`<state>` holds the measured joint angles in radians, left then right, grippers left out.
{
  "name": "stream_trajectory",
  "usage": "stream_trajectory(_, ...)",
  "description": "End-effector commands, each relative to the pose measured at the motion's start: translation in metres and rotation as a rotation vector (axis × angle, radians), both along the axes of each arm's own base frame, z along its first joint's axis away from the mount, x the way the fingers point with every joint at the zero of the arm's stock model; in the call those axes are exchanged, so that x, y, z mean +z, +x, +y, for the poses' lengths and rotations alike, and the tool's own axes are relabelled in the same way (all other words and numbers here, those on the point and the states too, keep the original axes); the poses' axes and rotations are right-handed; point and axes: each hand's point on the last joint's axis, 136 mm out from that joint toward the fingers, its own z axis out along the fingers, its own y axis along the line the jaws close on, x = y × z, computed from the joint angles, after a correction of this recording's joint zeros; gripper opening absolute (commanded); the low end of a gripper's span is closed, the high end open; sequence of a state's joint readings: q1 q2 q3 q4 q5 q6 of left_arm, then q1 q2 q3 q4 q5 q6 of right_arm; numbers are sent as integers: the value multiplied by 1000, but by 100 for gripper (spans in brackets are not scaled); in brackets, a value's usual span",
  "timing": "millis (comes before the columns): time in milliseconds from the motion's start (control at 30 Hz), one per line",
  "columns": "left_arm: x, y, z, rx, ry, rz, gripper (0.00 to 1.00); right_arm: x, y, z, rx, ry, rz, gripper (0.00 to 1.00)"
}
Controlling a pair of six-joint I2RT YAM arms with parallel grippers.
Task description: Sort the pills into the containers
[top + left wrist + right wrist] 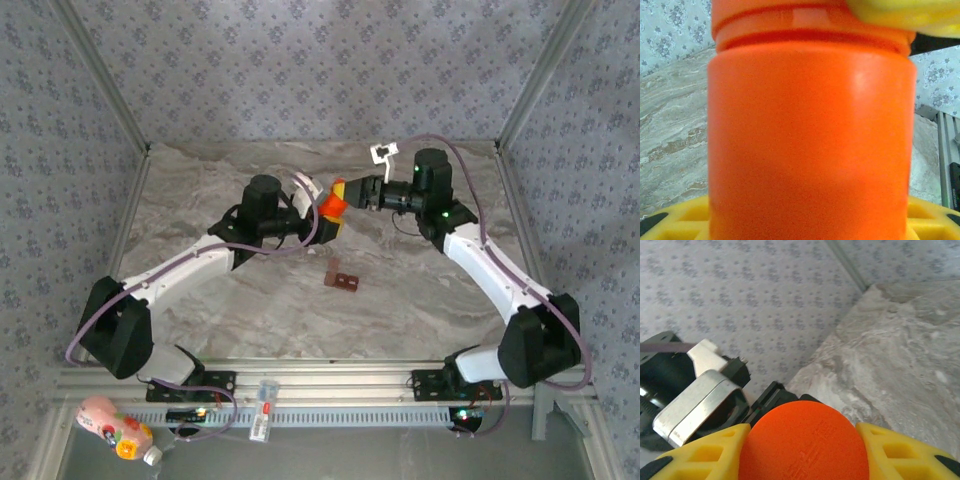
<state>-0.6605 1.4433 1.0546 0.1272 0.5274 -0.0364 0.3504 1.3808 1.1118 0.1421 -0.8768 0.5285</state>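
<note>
- Table: flat top with a grey-beige marbled, stone-like pattern with paler and brownish veins. It is matte, with no strong glare.
- Patterned blue-grey walls close it in on the far, left and right sides.
- Containers: a small dark reddish-brown strip, lying directly on the table near its middle, slightly right of centre. One end looks raised or flipped up; details are too small to tell.
- A metal rail runs along the near edge.

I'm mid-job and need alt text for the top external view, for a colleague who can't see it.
Both arms meet above mid-table, the left gripper holding an orange bottle by its body and the right gripper on its cap end. The dark reddish-brown containers strip lies on the marble-patterned table, near its middle, untouched.
</note>
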Motion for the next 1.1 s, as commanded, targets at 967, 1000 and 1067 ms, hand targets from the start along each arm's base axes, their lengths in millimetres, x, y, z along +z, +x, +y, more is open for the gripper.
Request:
stream_trajectory(967, 34, 2, -5, -30, -68, -75, 0, 7, 18, -31, -478, -19, 222, 86)
stream_trajectory(1000, 33, 2, -5, -31, -67, -74, 0, 8, 17, -28, -472, -21, 218, 86)
stream_trajectory(1067, 32, 2, -5, -30, -67, -71, 0, 9, 16, -23, -458, -24, 213, 86)
